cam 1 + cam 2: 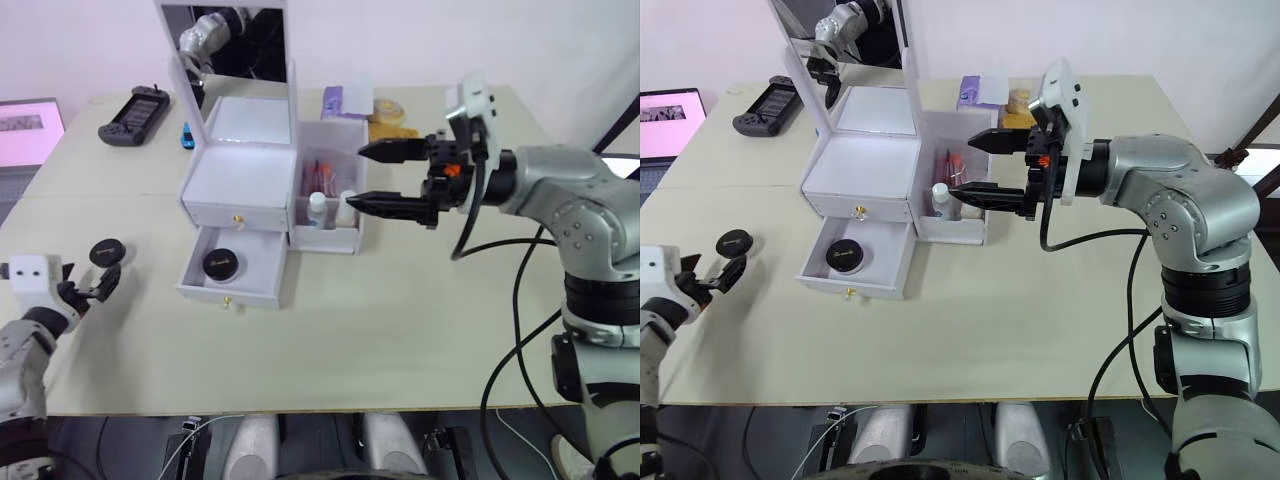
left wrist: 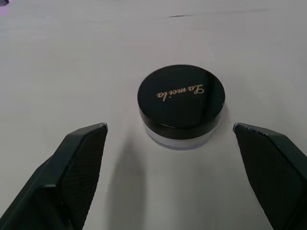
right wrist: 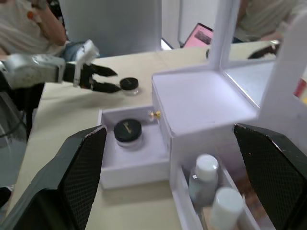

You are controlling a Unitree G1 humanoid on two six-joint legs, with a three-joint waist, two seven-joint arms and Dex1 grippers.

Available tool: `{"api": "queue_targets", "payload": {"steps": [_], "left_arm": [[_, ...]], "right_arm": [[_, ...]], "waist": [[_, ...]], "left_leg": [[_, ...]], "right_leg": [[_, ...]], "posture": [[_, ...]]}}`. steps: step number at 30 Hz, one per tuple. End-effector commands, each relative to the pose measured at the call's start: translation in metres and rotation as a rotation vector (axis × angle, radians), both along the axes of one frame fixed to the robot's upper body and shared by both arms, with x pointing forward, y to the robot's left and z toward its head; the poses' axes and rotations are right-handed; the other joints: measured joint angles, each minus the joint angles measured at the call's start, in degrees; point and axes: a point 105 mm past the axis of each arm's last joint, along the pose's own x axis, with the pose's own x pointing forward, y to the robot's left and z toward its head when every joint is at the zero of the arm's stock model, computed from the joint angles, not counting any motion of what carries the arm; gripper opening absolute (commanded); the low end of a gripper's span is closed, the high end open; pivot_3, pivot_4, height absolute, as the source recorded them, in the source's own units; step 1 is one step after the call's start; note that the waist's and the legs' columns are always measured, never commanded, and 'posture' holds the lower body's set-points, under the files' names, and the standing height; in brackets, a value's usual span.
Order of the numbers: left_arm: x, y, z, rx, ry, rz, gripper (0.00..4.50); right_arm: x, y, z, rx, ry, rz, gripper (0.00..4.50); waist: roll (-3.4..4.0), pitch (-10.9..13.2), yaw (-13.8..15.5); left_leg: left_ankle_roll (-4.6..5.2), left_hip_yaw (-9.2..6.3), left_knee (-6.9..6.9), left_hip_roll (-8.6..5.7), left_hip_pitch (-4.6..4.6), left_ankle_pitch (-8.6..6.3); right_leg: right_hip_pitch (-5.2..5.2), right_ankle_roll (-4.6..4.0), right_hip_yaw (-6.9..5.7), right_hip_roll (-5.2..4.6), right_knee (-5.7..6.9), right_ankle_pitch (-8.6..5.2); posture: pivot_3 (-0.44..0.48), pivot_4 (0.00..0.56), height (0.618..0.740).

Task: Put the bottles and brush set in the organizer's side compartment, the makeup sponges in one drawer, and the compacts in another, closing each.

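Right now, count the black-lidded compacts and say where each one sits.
2. One compact lies in the organizer's open lower drawer. The other compact stands on the table, just ahead of the open left gripper. None seems hidden.

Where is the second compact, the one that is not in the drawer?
The second compact sits on the table's left side, left of the open lower drawer, just ahead of the open left gripper.

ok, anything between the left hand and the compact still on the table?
Nothing. In the left wrist view only bare table lies between the open left hand and the compact, which it isn't touching.
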Motion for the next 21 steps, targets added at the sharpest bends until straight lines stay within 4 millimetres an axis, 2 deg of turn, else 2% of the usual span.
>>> {"api": "queue_targets", "payload": {"steps": [1,7,19,21], "left_arm": [[0.007,-0.001,0.006,0.013,-0.039,-0.019,4.42],[0.016,0.001,-0.004,0.013,-0.024,-0.013,4.42],[0.042,-0.007,-0.008,0.007,-0.061,-0.015,4.42],[0.047,-0.006,-0.006,0.014,-0.068,-0.009,3.9]], "right_arm": [[-0.006,-0.004,0.017,0.016,-0.067,-0.012,4.5],[-0.015,-0.004,0.018,0.009,-0.05,0.022,4.5],[-0.022,-0.009,0.013,-0.009,-0.027,0.028,4.5],[-0.023,-0.01,0.011,-0.019,-0.021,0.028,4.5]], "waist": [[0.0,0.0,0.0],[0.0,0.0,-0.1],[0.0,0.0,0.3],[0.0,0.0,0.2]], "left_leg": [[0.0,0.01,0.0,-0.02,0.0,0.0],[0.0,-0.01,-0.01,-0.02,0.01,0.0],[0.0,-0.02,0.02,-0.03,0.03,0.01],[-0.01,-0.02,0.02,-0.03,0.03,0.01]], "right_leg": [[0.0,0.09,0.0,-0.03,0.0,0.05],[0.0,0.1,-0.01,-0.02,0.01,0.06],[0.03,0.13,-0.02,-0.02,0.04,0.08],[0.03,0.15,-0.02,-0.02,0.04,0.09]], "posture": [[0.0,0.15,0.74],[0.0,0.15,0.74],[0.0,0.15,0.74],[0.0,0.15,0.74]]}}
